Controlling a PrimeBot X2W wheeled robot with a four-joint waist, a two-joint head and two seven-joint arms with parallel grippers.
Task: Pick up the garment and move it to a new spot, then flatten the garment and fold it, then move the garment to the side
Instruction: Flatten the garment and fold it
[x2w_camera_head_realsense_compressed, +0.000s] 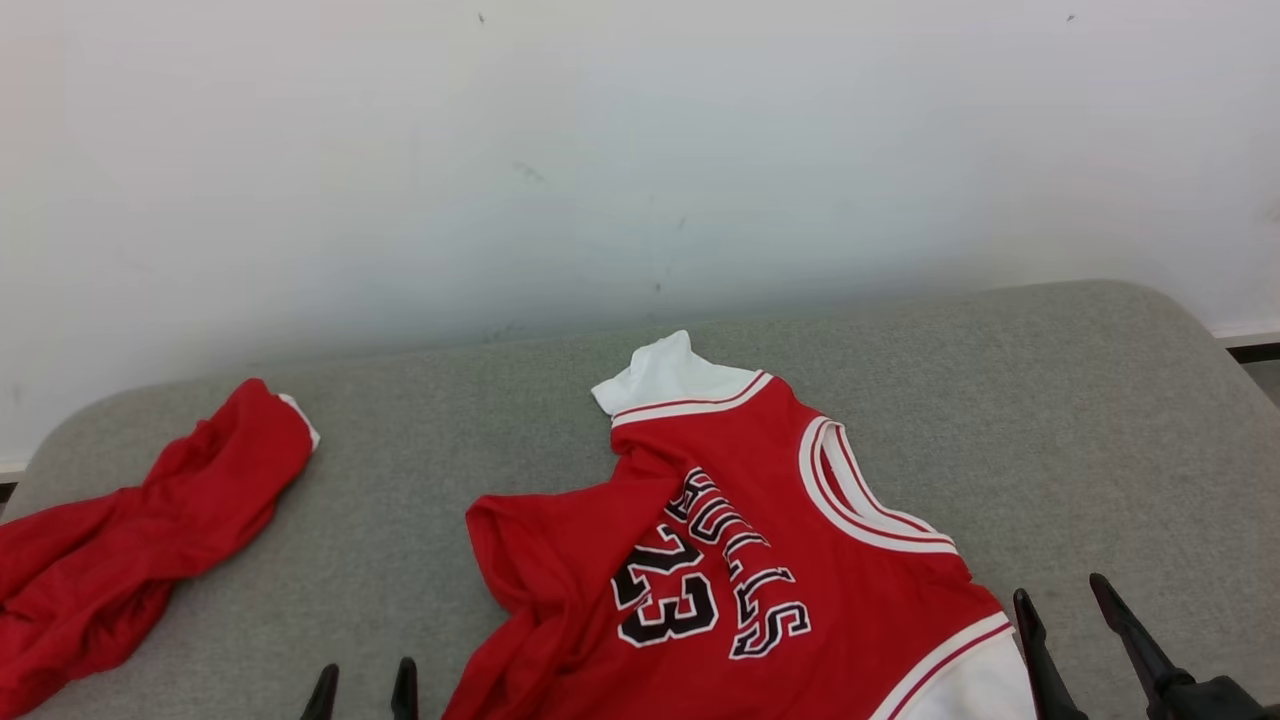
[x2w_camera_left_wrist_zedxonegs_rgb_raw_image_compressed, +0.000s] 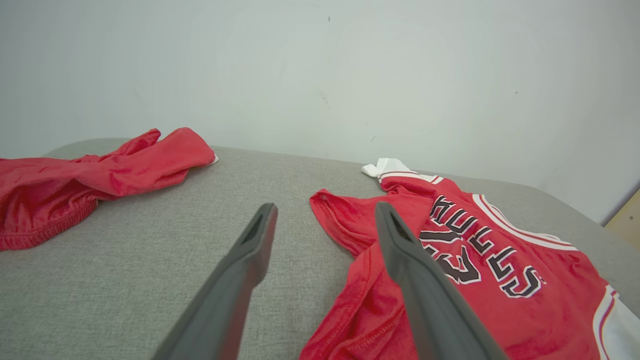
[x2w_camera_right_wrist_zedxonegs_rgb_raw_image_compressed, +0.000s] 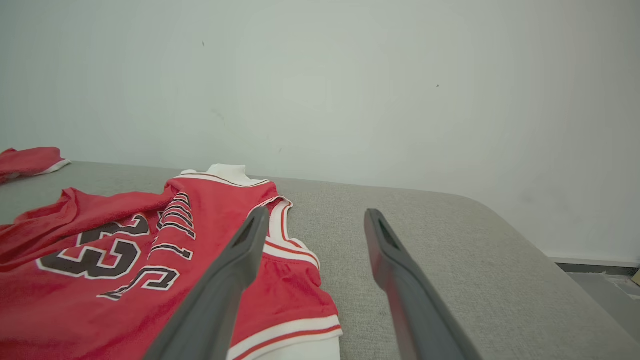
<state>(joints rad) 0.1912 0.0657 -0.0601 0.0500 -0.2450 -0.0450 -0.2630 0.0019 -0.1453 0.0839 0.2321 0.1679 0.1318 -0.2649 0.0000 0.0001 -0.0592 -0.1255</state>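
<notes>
The left hand (x2w_camera_head_realsense_compressed: 363, 690) is spread wide and holds nothing, its fingers low over the grey bench (x2w_camera_head_realsense_compressed: 1050, 420). Just to its right begins the crumpled red edge of the jersey (x2w_camera_head_realsense_compressed: 720, 560); whether a finger touches it I cannot tell. The right hand (x2w_camera_head_realsense_compressed: 1060, 595) is also spread wide and empty, with the jersey's white-trimmed corner just to its left. The jersey lies rumpled between the two hands, its lettering and number 23 facing up and a white flap at the end farthest from them, towards the wall (x2w_camera_head_realsense_compressed: 600, 150). Well left of the left hand lies a bunched red cloth (x2w_camera_head_realsense_compressed: 130, 540), apart from the jersey.
</notes>
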